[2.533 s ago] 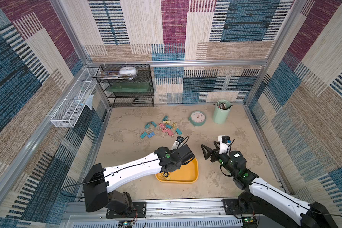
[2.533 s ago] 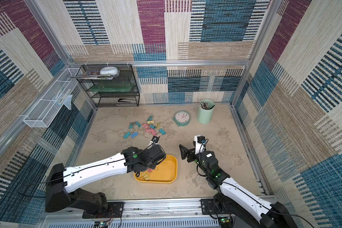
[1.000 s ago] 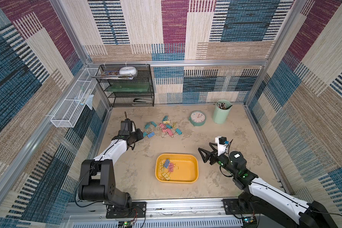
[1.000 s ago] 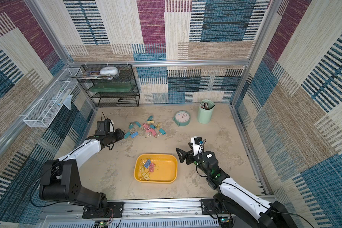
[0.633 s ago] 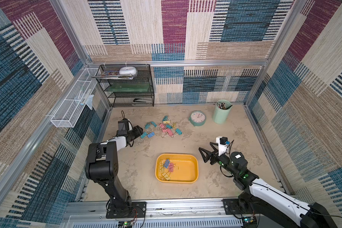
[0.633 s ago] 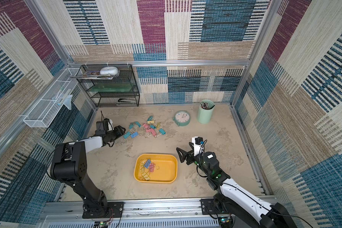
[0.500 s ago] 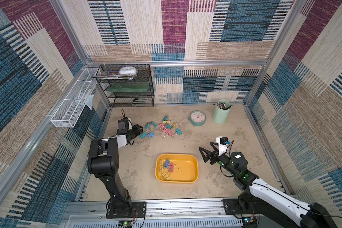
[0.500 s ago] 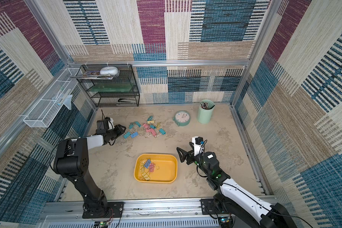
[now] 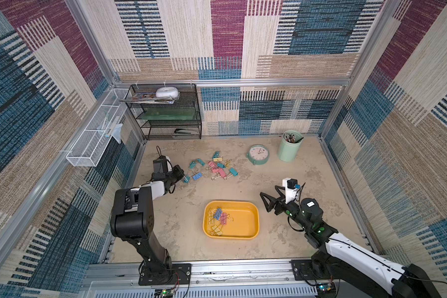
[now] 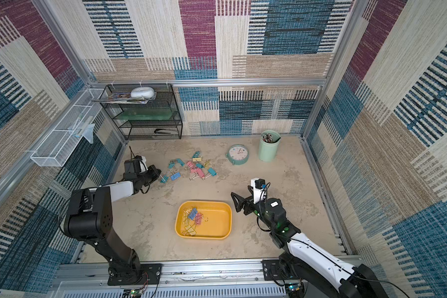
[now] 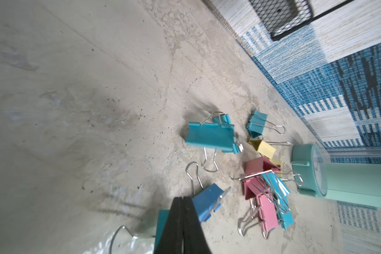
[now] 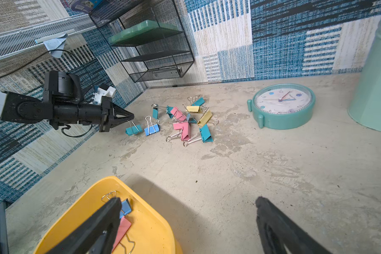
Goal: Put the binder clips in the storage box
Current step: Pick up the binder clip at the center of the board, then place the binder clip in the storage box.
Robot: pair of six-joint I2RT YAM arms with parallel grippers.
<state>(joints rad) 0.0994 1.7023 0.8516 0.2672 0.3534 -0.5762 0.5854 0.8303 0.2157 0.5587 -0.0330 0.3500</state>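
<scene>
One second ago the left hand (image 9: pixel 183 176) stood half spread, short of the loose binder clips (image 9: pixel 217 167). Now its fingers (image 11: pixel 174 220) are pressed flat together at the wire handle of a teal clip (image 9: pixel 186 179), the nearest of the heap lying ahead of it on the desk (image 9: pixel 181 219). Whether the wire is actually pinched cannot be told. The right hand (image 9: pixel 265 202) is unchanged, spread wide and holding nothing, with the yellow storage box (image 9: pixel 243 222) just beside its tips. The left wrist view shows the shut fingers over the teal clip and a blue clip (image 11: pixel 207 200) just beside them, but no box. The right wrist view shows the box under one finger, with several clips (image 12: pixel 124 226) inside.
</scene>
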